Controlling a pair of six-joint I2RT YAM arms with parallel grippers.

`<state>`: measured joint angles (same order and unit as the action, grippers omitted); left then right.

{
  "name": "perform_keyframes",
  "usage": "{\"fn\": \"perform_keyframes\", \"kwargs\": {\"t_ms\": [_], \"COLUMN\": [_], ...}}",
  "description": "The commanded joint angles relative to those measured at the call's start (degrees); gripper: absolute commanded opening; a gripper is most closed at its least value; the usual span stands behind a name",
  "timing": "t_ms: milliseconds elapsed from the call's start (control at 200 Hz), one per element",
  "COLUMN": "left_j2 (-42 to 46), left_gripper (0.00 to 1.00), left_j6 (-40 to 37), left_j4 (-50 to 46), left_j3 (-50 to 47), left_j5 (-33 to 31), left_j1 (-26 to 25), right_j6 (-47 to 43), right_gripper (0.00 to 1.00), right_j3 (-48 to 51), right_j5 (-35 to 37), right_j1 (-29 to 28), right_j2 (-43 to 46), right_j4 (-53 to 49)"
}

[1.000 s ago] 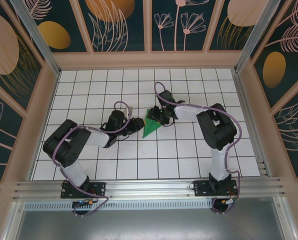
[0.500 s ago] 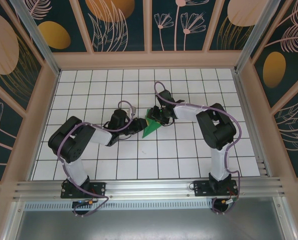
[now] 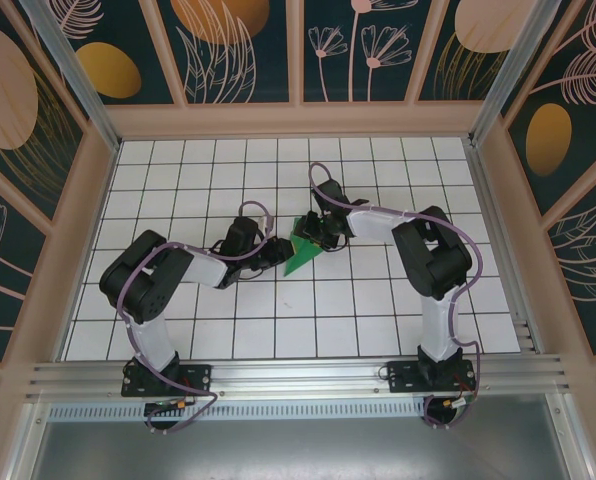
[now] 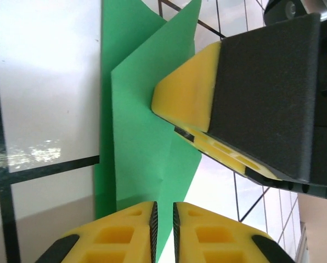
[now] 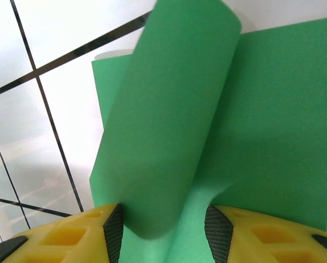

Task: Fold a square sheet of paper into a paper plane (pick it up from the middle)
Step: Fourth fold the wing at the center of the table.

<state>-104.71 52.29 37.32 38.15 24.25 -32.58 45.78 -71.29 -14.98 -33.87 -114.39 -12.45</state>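
The left pincer [image 4: 163, 208] is clenched. Its yellow pads [image 4: 125, 235] nearly meet on the near edge of the sheet of paper [image 4: 139, 137], probably to pin that side while a crease is made. Just beyond its tips the green sheet, already partly folded into a pointed shape, lies on the white gridded surface [image 4: 43, 82] with one layer overlapping another. Farther ahead, a finger of the right pincer [image 5: 161, 211] rests against the paper. That pincer is released, jaws wide, with a raised, curling flap standing between them. I judge it is steering the flap over. No brand, label or writing can be read anywhere.
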Motion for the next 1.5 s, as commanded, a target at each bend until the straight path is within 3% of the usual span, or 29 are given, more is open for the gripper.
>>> {"fn": "perform_keyframes", "kwargs": {"t_ms": [0, 500, 831, 1201, 1366, 1496], "left_j2": [-0.9, 0.7, 9.0, 6.9, 4.7, 3.8], "left_gripper": [0.15, 0.14, 0.22, 0.31, 0.31, 0.33], "left_j6": [-1.6, -0.8, 0.1, 3.5, 3.5, 1.9], "left_j4": [-1.7, -1.3, -6.1, 3.8, 3.4, -2.4], "left_j3": [0.9, 0.1, -1.5, -2.3, -1.9, 0.5], "left_j5": [-2.1, -2.0, -10.6, 0.0, 2.2, 2.5], "left_j1": [-0.3, -0.2, 0.6, 0.4, -0.3, -0.8], "right_j6": [0.5, 0.5, 0.5, 1.4, 1.6, 1.7], "right_gripper": [0.50, 0.45, 0.42, 0.43, 0.42, 0.42], "right_j3": [2.5, 2.2, 1.7, 2.0, 2.5, 2.6], "right_j5": [7.2, 8.0, 7.6, 8.0, 7.9, 7.8], "right_j1": [0.5, 0.5, 0.5, 0.5, 0.5, 0.6], "right_j2": [-5.6, -6.9, -7.9, -8.0, -8.0, -8.0], "right_j4": [-6.4, -7.2, -7.4, -7.4, -7.2, -7.0]}}
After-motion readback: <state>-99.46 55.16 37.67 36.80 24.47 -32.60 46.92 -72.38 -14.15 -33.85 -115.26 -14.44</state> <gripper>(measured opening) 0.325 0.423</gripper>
